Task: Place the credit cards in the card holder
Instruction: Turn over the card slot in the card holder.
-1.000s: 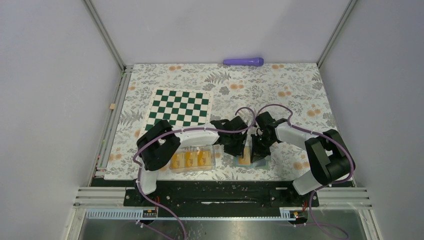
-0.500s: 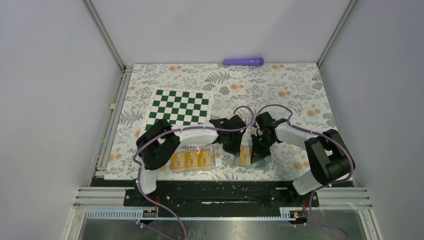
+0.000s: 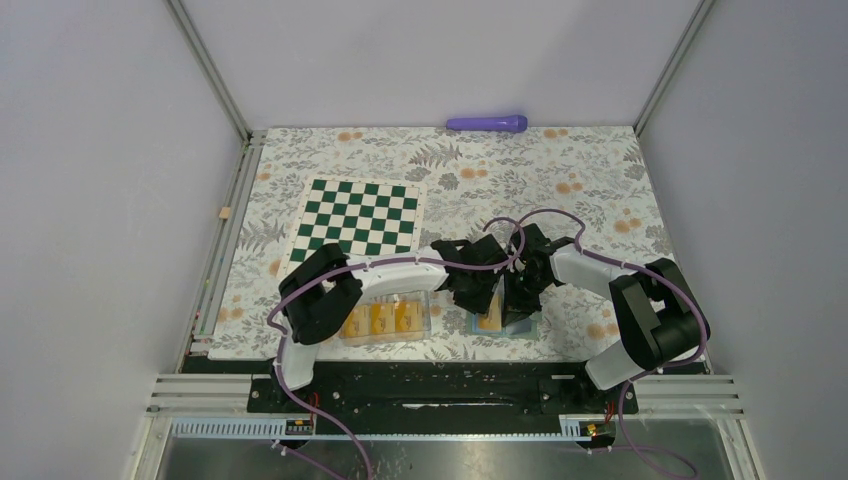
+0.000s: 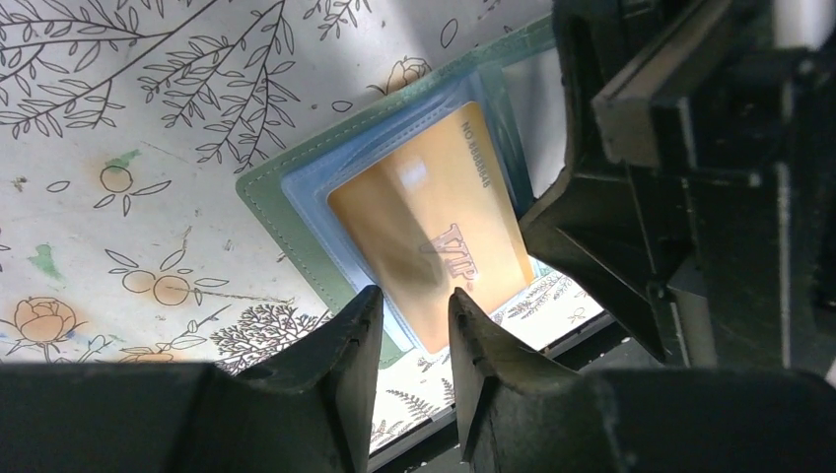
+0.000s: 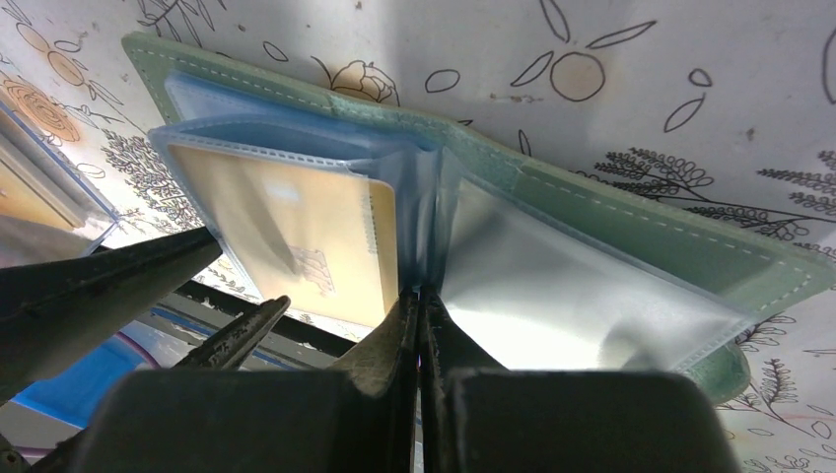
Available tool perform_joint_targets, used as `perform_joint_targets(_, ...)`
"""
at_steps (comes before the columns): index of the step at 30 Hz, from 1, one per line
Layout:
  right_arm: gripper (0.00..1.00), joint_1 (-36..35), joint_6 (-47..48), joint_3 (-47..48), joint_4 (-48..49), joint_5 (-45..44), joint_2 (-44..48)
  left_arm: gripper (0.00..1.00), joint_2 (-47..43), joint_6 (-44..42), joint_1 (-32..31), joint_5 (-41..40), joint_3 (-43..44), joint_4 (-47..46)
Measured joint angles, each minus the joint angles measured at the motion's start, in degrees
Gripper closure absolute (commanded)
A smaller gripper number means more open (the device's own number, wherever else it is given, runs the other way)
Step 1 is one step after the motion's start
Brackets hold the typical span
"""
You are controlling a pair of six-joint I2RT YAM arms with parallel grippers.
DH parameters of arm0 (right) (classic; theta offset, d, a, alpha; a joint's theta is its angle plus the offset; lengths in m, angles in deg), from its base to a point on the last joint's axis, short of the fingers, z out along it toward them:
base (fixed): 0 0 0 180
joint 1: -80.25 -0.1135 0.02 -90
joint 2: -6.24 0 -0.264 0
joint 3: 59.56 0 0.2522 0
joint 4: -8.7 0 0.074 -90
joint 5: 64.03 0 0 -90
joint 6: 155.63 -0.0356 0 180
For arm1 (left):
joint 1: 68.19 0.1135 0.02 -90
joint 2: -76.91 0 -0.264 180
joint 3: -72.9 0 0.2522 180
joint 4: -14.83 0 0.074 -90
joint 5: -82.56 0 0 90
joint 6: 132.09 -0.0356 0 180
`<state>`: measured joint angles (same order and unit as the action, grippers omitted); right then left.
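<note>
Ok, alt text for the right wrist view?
A sage-green card holder lies open on the floral mat, an orange-yellow plastic card in one clear sleeve. The shut right gripper meets the holder's centre fold; the left gripper, fingers parted, points at the card from lower left.

My overhead camera, high behind the rig, looks steeply down on the whole table [image 3: 600, 170] from afar. Both wrist cameras look down from very close; all three share the card holder [image 4: 296, 197].
</note>
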<state>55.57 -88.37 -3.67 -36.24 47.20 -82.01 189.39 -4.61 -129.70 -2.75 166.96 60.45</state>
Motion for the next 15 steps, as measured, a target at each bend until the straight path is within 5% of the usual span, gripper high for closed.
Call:
perform_joint_targets(8,1.00,0.00,0.02,0.00,0.00,0.11,-0.04,0.83,0.59,-0.42,0.02,-0.59,0.22,1.18)
perform_joint_targets(15,1.00,0.00,0.11,0.00,0.00,0.35,-0.13,0.76,0.59,-0.90,-0.22,-0.85,1.14,2.32)
